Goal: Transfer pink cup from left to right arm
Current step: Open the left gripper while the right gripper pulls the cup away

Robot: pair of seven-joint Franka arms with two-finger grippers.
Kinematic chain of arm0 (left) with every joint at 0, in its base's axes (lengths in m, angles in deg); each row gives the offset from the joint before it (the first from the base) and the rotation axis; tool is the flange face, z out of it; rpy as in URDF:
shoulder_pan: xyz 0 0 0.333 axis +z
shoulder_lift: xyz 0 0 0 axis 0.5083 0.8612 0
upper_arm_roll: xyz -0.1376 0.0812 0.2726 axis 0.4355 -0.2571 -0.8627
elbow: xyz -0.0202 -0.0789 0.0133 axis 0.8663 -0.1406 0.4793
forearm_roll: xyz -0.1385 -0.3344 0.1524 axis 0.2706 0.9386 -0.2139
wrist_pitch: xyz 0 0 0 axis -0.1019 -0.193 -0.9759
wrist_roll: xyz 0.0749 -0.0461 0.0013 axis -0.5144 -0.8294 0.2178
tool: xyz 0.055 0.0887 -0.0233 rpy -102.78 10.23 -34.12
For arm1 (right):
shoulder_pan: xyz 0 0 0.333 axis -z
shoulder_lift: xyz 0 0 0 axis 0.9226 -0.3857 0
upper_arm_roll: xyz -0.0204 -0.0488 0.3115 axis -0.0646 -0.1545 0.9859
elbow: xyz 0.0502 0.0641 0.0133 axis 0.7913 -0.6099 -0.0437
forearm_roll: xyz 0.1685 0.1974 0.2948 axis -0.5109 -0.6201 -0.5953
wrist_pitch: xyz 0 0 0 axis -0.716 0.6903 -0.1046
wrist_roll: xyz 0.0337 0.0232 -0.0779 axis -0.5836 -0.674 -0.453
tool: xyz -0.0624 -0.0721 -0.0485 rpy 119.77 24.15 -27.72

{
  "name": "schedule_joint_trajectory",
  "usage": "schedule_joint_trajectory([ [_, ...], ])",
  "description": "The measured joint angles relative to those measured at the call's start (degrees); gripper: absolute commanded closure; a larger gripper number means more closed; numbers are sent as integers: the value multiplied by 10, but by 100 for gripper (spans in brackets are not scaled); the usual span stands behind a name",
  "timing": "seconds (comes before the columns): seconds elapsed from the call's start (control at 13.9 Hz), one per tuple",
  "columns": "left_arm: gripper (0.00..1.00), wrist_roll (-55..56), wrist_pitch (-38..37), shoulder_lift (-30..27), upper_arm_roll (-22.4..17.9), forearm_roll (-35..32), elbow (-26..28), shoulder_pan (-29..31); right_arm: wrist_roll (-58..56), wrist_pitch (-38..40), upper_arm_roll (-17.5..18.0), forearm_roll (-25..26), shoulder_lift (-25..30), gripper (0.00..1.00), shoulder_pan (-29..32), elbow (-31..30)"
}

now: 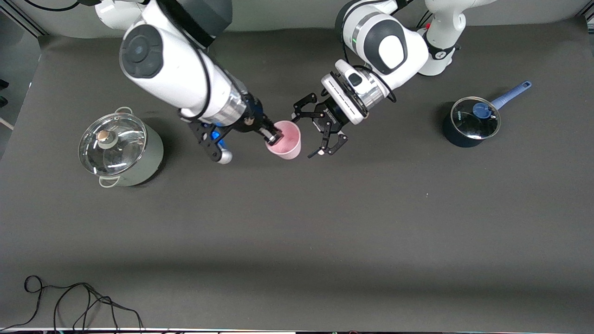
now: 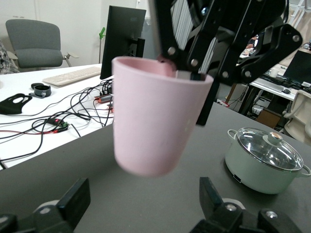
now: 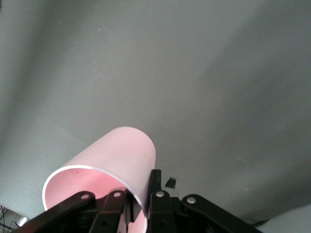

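The pink cup hangs upright over the middle of the table. My right gripper is shut on its rim, one finger inside and one outside. In the right wrist view the cup is pinched at the rim by my right gripper. My left gripper is open, just beside the cup toward the left arm's end, its claw fingers spread and not touching it. In the left wrist view the cup hangs in front of my left gripper, with the fingers wide apart below it.
A pale green pot with a glass lid stands toward the right arm's end and also shows in the left wrist view. A dark blue saucepan with a lid and blue handle stands toward the left arm's end. A black cable lies near the front edge.
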Motion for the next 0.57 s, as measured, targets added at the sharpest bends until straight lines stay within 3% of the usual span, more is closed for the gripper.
schedule_joint_trajectory([
  [0.29, 0, 16, 1, 15, -35, -1, 0, 2, -174, 77, -3, 4, 8, 100, 61, 6],
  [0.57, 0, 15, 1, 44, -83, -26, -1, 5, -427, 201, -7, 43, 46, 100, 176, 8],
])
